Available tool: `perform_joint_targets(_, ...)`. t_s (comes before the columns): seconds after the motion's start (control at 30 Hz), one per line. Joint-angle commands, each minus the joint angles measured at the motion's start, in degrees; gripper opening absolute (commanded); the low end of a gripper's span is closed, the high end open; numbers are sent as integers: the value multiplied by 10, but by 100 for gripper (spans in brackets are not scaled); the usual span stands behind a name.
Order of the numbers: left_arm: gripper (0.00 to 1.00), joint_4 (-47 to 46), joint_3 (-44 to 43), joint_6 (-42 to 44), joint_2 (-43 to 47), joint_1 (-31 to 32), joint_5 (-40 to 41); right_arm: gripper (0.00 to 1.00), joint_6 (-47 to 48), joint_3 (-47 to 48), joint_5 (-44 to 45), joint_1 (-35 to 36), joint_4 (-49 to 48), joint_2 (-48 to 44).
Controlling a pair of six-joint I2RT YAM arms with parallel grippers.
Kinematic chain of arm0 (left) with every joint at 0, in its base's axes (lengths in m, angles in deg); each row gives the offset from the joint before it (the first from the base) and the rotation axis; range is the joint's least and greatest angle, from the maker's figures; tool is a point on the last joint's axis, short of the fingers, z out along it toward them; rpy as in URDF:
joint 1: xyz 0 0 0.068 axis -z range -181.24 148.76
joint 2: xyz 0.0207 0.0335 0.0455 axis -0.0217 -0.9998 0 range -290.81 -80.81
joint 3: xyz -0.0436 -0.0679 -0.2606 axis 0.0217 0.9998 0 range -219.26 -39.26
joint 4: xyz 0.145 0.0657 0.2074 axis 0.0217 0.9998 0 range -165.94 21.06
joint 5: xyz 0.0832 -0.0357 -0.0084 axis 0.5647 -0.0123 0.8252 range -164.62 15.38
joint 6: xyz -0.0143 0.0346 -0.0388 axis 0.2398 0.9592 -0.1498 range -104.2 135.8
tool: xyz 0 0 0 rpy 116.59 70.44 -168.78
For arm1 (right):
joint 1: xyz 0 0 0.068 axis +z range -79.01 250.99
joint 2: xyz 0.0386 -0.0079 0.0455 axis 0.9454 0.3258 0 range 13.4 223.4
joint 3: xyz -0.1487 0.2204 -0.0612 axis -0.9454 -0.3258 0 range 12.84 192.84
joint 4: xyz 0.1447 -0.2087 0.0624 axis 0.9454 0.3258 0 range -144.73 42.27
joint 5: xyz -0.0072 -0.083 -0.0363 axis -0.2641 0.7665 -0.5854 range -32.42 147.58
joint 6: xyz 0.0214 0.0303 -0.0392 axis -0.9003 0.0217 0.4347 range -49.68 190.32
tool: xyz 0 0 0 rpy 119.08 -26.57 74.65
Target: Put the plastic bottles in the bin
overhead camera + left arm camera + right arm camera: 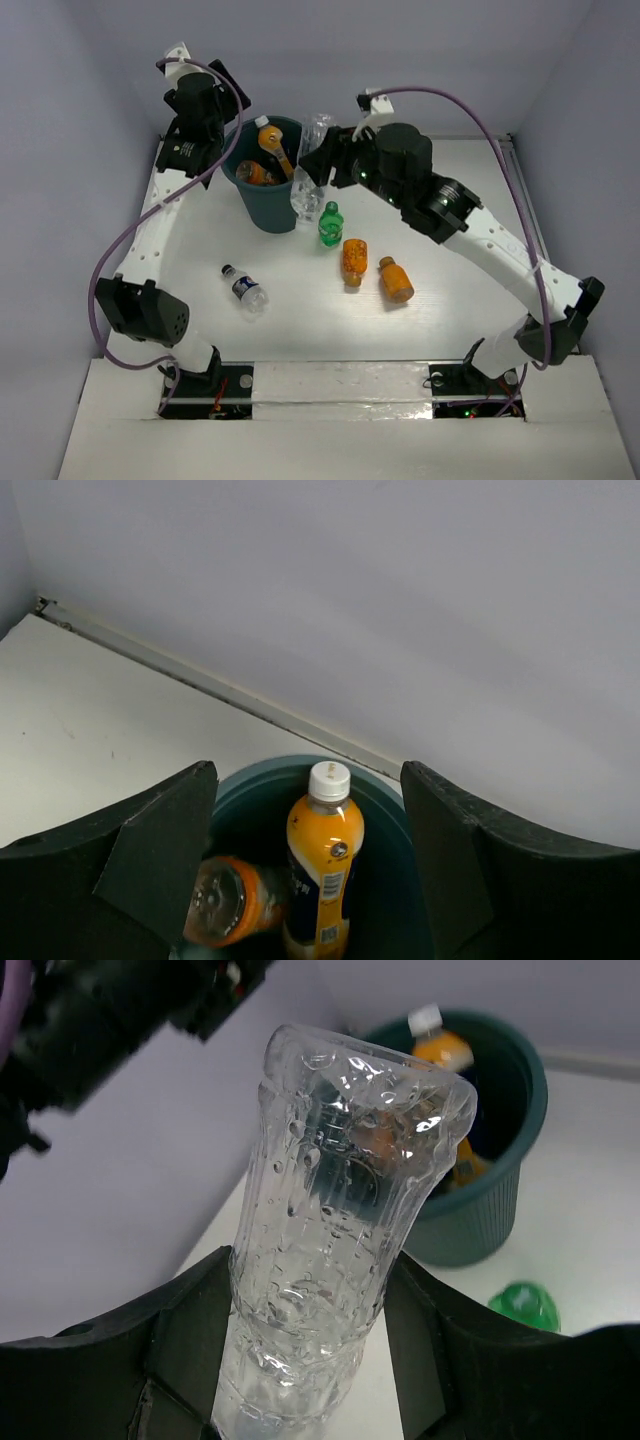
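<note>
White desk (450, 330): right jaws pinch the clear bottle (340, 1220), bin (500, 1210) just left; left jaws hang spread over it.

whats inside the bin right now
Inside the bin are an orange bottle with a white cap, standing, and a second orange bottle tipped over beside it. They cover the bin's dark floor, so anything lower cannot be seen.

Robotics lab cell, plain grey walls (420, 50), white tabletop (300, 330)
</note>
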Motion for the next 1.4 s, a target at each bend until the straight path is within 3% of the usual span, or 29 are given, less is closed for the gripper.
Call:
perform_joint_targets(0.0,71,11,-26,-8,69,0,-30,48,31,80,20,-15,4,60)
perform_joint_targets(0.13,64,37,101,-57,196,0,-66,48,48,179,38,-32,3,135)
perform_joint_targets(0.3,55,95,344,-146,352,0,-114,49,61,286,85,-51,-18,236)
perform_joint_targets(0.47,55,211,491,-245,496,0,-162,50,61,395,131,-71,-14,322)
perform_joint_targets(0.73,77,299,574,-312,534,0,-222,54,105,434,153,-71,-41,395)
perform_joint_targets(0.83,87,300,604,-330,532,0,-234,66,108,398,130,-71,-48,385)
perform_joint_targets(0.87,90,300,618,-335,531,0,-239,84,110,387,117,-71,-45,383)
perform_joint_targets(0.93,94,282,639,-341,520,0,-249,99,110,387,80,-71,-35,374)
perform_joint_targets(1.13,99,232,674,-337,469,0,-230,100,110,358,27,-71,-25,277)
perform_joint_targets(1.2,99,216,686,-327,453,0,-217,95,101,275,18,-71,-44,230)
perform_joint_targets(1.23,99,200,690,-323,436,0,-206,87,95,236,10,-71,-56,202)
perform_joint_targets(1.27,99,188,695,-319,418,0,-169,55,83,152,0,-71,-82,148)
perform_joint_targets(1.3,99,188,698,-314,417,0,-169,38,76,151,0,-71,-95,121)
perform_joint_targets(1.37,99,157,703,-308,386,-5,-169,5,53,34,-12,-71,-110,50)
